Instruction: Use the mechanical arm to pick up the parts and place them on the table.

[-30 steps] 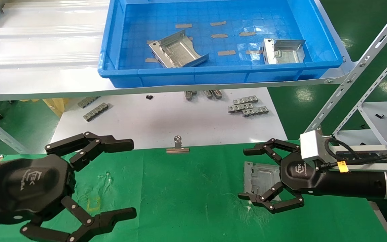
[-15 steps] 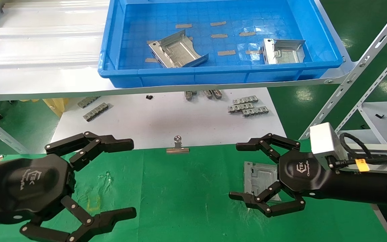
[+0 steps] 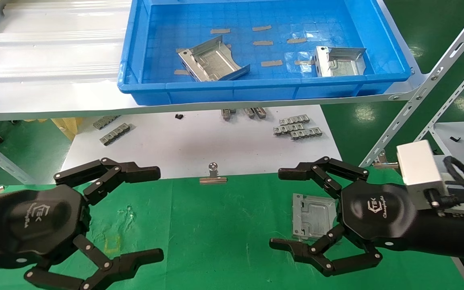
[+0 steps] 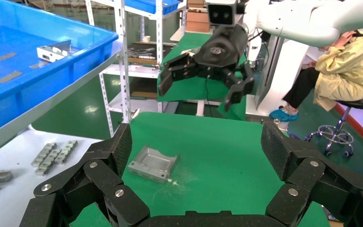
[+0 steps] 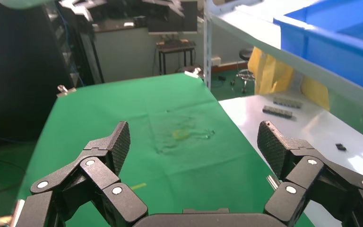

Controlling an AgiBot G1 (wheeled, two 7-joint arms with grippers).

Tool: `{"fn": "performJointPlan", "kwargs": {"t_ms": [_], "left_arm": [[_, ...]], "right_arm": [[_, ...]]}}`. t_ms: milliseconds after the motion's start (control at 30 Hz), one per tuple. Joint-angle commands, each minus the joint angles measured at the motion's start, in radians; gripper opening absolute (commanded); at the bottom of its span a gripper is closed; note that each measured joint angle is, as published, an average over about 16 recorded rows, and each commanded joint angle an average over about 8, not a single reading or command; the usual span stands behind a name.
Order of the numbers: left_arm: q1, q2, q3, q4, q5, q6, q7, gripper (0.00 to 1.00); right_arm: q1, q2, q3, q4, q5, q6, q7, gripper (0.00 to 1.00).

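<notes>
One silver part (image 3: 311,214) lies flat on the green table (image 3: 224,229), flanges up; the left wrist view shows this part (image 4: 152,163) too. My right gripper (image 3: 280,208) hovers over its right side, open and empty, raised off the cloth; across the table it appears as the right gripper (image 4: 199,92). In its own view the right gripper (image 5: 196,142) frames only bare cloth. Two more parts (image 3: 212,60) (image 3: 340,61) rest in the blue bin (image 3: 256,86). My left gripper (image 3: 156,214) stays open and empty at the near left.
Small grey toothed strips (image 3: 296,127) (image 3: 114,133) lie on the white board (image 3: 199,145) behind the cloth. A binder clip (image 3: 213,176) holds the cloth's far edge. The ribbed shelf (image 3: 54,60) carries the bin. Slanted rack struts (image 3: 429,84) stand at right.
My right gripper has risen away from the part, which stays on the cloth. The left arm has not moved.
</notes>
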Motion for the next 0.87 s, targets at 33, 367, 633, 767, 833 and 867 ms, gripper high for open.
{"fn": "performJointPlan", "kwargs": {"t_ms": [33, 367, 633, 767, 833, 867], "left_arm": [[0.0, 0.0, 0.0, 0.0, 0.0, 0.0, 0.0, 1.0], [0.0, 0.0, 0.0, 0.0, 0.0, 0.0, 0.0, 1.0], [0.0, 0.0, 0.0, 0.0, 0.0, 0.0, 0.0, 1.0], [0.0, 0.0, 0.0, 0.0, 0.0, 0.0, 0.0, 1.0], [0.0, 0.0, 0.0, 0.0, 0.0, 0.0, 0.0, 1.0], [0.0, 0.0, 0.0, 0.0, 0.0, 0.0, 0.0, 1.0]], "right_arm": [[-0.019, 0.007, 0.024, 0.033, 0.007, 0.004, 0.022, 1.0], [-0.107, 0.042, 0.137, 0.19, 0.042, 0.021, 0.129, 1.0], [-0.143, 0.057, 0.186, 0.256, 0.059, 0.025, 0.166, 1.0], [-0.14, 0.056, 0.181, 0.25, 0.058, 0.026, 0.162, 1.0], [-0.139, 0.056, 0.179, 0.247, 0.058, 0.026, 0.161, 1.0], [-0.139, 0.055, 0.179, 0.246, 0.058, 0.026, 0.161, 1.0]]}}
